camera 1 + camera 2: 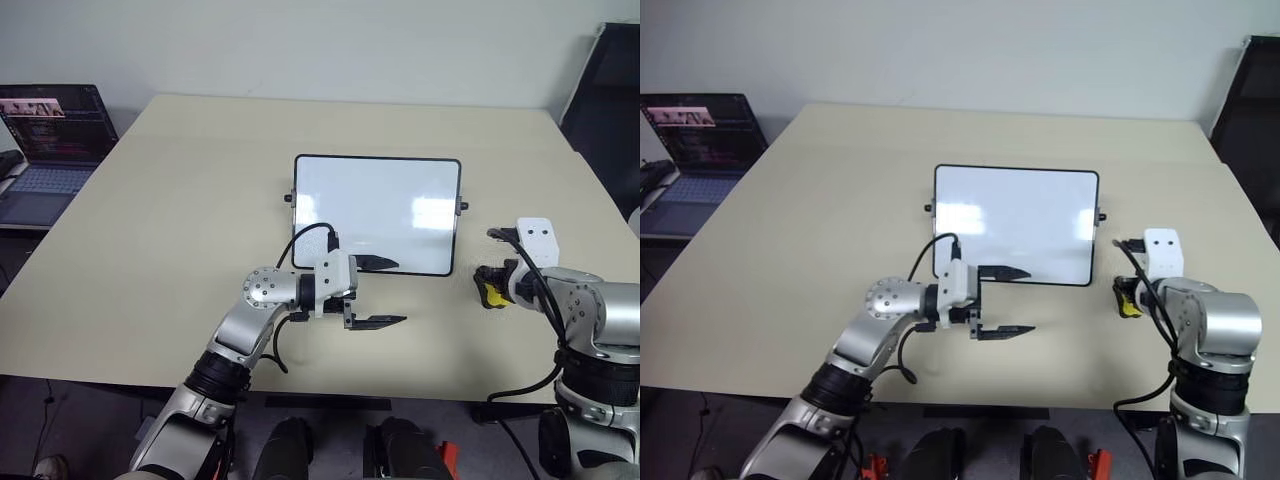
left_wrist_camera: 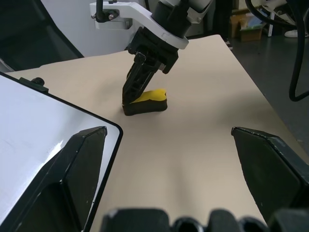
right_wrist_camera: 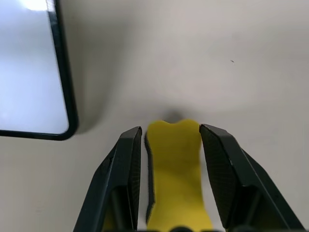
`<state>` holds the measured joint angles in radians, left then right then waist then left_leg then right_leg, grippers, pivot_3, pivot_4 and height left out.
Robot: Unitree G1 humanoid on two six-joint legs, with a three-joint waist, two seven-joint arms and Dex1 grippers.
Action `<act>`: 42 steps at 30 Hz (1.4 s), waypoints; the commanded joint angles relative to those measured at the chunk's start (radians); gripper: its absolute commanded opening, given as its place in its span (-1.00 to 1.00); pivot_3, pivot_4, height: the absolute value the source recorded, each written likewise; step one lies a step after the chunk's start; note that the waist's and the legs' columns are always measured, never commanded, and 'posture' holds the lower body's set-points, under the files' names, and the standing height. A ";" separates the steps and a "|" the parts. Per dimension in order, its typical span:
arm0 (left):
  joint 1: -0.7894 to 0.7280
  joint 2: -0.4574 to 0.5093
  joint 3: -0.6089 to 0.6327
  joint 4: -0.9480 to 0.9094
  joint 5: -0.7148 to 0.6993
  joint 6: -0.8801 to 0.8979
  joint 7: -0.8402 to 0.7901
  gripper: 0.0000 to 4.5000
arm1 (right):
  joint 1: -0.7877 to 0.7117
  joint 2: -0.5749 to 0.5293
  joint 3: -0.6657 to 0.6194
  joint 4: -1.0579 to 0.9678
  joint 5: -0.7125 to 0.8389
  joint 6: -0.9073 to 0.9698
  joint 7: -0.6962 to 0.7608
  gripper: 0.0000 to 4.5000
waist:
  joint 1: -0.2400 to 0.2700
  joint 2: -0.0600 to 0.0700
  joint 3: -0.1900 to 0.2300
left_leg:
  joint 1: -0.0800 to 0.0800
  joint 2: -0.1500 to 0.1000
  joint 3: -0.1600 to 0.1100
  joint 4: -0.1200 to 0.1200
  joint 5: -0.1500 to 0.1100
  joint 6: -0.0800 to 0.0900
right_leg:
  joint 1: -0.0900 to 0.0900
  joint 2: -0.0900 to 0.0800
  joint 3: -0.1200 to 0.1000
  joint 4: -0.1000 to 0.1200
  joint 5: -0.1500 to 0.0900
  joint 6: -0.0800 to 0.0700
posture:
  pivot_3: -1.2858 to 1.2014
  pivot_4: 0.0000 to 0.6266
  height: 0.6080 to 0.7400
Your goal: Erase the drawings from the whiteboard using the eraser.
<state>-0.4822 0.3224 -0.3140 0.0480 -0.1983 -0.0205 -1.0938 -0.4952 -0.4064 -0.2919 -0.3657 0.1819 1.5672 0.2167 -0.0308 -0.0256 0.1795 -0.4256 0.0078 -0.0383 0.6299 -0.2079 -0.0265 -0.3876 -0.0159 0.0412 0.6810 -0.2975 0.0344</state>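
Eraser [image 3: 174, 164]: yellow block with dark underside, lying on the beige table [image 1: 180, 250], just off the right short side of the whiteboard [image 1: 378, 210], near the board's lower right corner but apart from its frame. It is seen between the two black fingers of the right gripper [image 3: 170, 145]. A narrow gap is visible between the eraser and the finger on one side; the other finger appears to lie against it. Jaws are nearly closed around the block; a firm grip cannot be confirmed. In the left wrist view the eraser [image 2: 146, 102] is seen flat on the table, with the fingers slanted down over it.

Whiteboard: set flat at mid-table, black-framed, rounded corners, small knobs on the short sides. The surface is seen as glossy white with light reflections; no blue marks can be made out on it.

Left gripper [image 1: 378, 292]: held level at the board's near edge, pointed toward the robot's right, jaws spread wide, nothing held. One finger [image 1: 378, 264] overlaps the board's near frame; the other is over bare table.

An open laptop [image 1: 50, 150] is noted beyond the table's far left corner.
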 commanded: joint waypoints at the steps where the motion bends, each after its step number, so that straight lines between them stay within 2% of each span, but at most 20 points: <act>1: -0.013 0.001 0.015 -0.051 -0.015 0.005 0.010 1.00 | -0.020 -0.003 -0.013 -0.029 0.011 -0.005 0.001 -0.06 | 0.000 0.000 0.000 | 0.000 0.000 0.000 0.000 0.000 0.000 | 0.000 0.000 0.000 0.000 0.000 0.000 | 0.03 -0.52 1.00; 20: -0.020 -0.004 0.025 -0.069 -0.007 0.016 0.056 1.00 | -0.082 -0.027 -0.018 -0.040 0.003 -0.009 -0.006 -0.06 | 0.000 0.000 0.000 | 0.000 0.000 0.000 0.000 0.000 0.000 | 0.000 0.000 0.000 0.000 0.000 0.000 | 0.03 -0.52 1.00; 23: -0.037 -0.007 0.076 -0.069 0.007 0.051 0.153 1.00 | -0.101 -0.034 -0.030 -0.043 -0.001 -0.060 -0.008 -0.06 | 0.000 0.000 0.000 | 0.000 0.000 0.000 0.000 0.000 0.000 | 0.000 0.000 0.000 0.001 0.000 0.000 | 0.03 -0.52 1.00; 27: -0.042 0.010 0.204 -0.115 0.010 0.181 0.347 1.00 | -0.096 -0.051 -0.070 -0.057 -0.031 -0.221 -0.040 -0.06 | -0.001 0.000 0.000 | 0.000 0.000 -0.001 0.001 0.000 0.000 | 0.000 0.000 0.000 0.001 0.000 0.000 | 0.03 -0.52 1.00; 31: 0.033 0.011 0.323 -0.199 0.066 0.292 0.572 1.00 | -0.016 -0.039 -0.098 -0.108 -0.062 -0.376 -0.082 -0.06 | 0.000 0.000 0.000 | 0.000 0.000 0.000 0.000 0.000 0.000 | 0.000 -0.001 0.000 0.000 0.000 0.000 | 0.03 -0.52 1.00; 35: 0.107 0.000 0.350 -0.259 0.144 0.317 0.713 1.00 | 0.066 -0.014 -0.082 -0.126 -0.088 -0.504 -0.117 -0.06 | 0.000 0.000 0.000 | 0.000 0.000 0.000 0.000 0.000 0.000 | 0.000 -0.001 0.000 0.000 0.000 0.000 | 0.03 -0.52 1.00; 37: 0.152 -0.026 0.375 -0.291 0.170 0.345 0.798 1.00 | 0.117 0.007 -0.063 -0.116 -0.118 -0.590 -0.147 -0.06 | 0.002 0.000 0.000 | 0.000 0.000 0.000 0.000 0.000 0.000 | 0.000 -0.002 0.000 0.001 0.000 0.000 | 0.03 -0.52 1.00; 40: 0.276 -0.038 0.406 -0.326 0.273 0.322 0.937 1.00 | 0.227 0.127 -0.040 -0.130 -0.148 -0.812 -0.228 -0.06 | -0.001 0.000 -0.002 | 0.001 0.000 0.000 0.001 0.000 0.000 | 0.001 -0.002 0.001 0.001 0.000 0.000 | 0.03 -0.52 1.00; 42: 0.328 -0.061 0.417 -0.332 0.304 0.313 1.004 1.00 | 0.285 0.165 -0.029 -0.146 -0.171 -0.917 -0.254 -0.06 | -0.001 0.001 -0.002 | 0.003 0.002 0.001 0.000 0.000 0.000 | 0.002 -0.003 0.002 0.001 0.000 0.000 | 0.03 -0.52 1.00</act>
<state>-0.1628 0.2682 0.0780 -0.2406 0.0704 0.3176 -0.1475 -0.2124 -0.2362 -0.3193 -0.4596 0.0394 0.7530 -0.0081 -0.0317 -0.0251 0.1774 -0.4223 0.0092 -0.0376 0.6295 -0.2079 -0.0267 -0.3860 -0.0187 0.0430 0.6823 -0.2972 0.0347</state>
